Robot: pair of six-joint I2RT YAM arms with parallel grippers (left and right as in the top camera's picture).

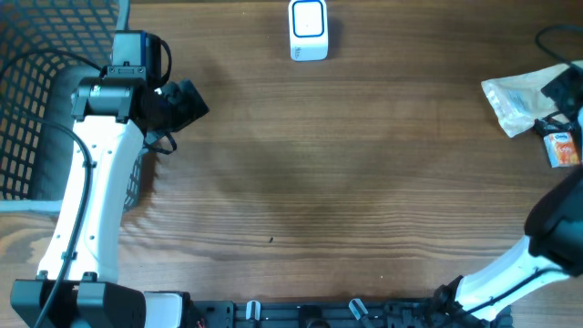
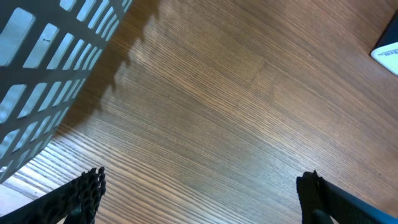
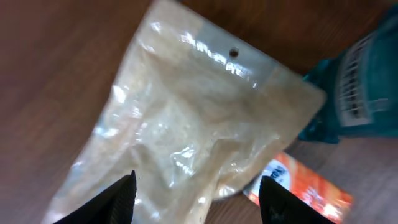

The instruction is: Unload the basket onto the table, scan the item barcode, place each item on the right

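Note:
A clear plastic bag [image 3: 186, 118] with a hang hole lies on the wooden table at the far right [image 1: 517, 98]. Beside it are an orange packet [image 3: 308, 186] [image 1: 565, 148] and a teal item [image 3: 367, 87] with printed lines on its side. My right gripper [image 3: 199, 199] hovers over the bag's lower end, open, with its dark fingers either side of the plastic; in the overhead view it is at the right edge [image 1: 554, 102]. The white and blue scanner [image 1: 308, 30] stands at the table's far middle. My left gripper [image 2: 202, 193] [image 1: 187, 102] is open over bare wood.
A dark mesh basket [image 1: 36, 109] [image 2: 50, 62] sits at the left, right beside the left arm. A corner of the scanner [image 2: 388, 53] shows at the right edge of the left wrist view. Wooden tabletop [image 1: 346, 182] spans the middle.

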